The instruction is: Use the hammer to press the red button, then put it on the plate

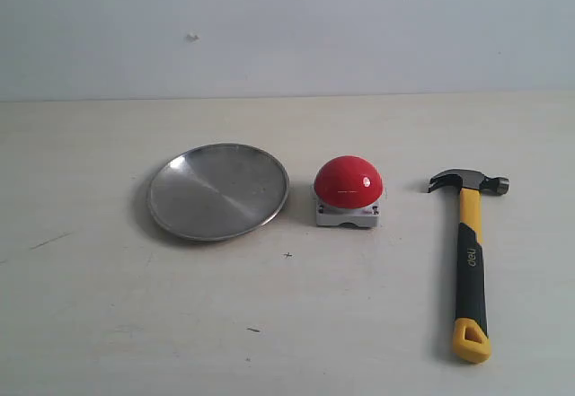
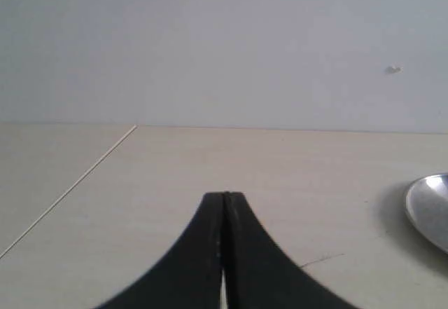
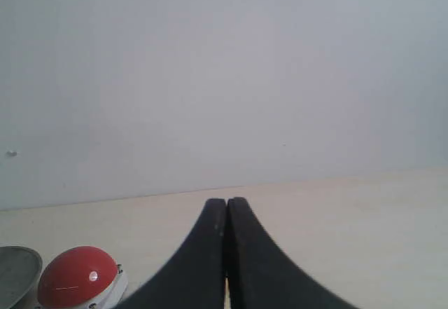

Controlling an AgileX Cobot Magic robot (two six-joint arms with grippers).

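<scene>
The hammer [image 1: 470, 257] lies flat on the right of the table, dark head toward the wall, yellow looped end toward the front edge. The red button [image 1: 348, 183] sits on its grey base at the middle. Left of it rests the silver plate [image 1: 218, 190]. Neither arm shows in the exterior view. My left gripper [image 2: 225, 195] is shut with nothing in it, and an edge of the plate [image 2: 430, 211] shows to one side. My right gripper [image 3: 227, 200] is shut and empty too, with the red button [image 3: 75, 276] and a sliver of the plate [image 3: 15, 271] off to its side.
The pale table [image 1: 287, 324] ends at a plain white wall [image 1: 287, 28] behind the three objects. A thin seam [image 2: 70, 190] runs across the tabletop in the left wrist view. A small speck [image 1: 192, 37] marks the wall.
</scene>
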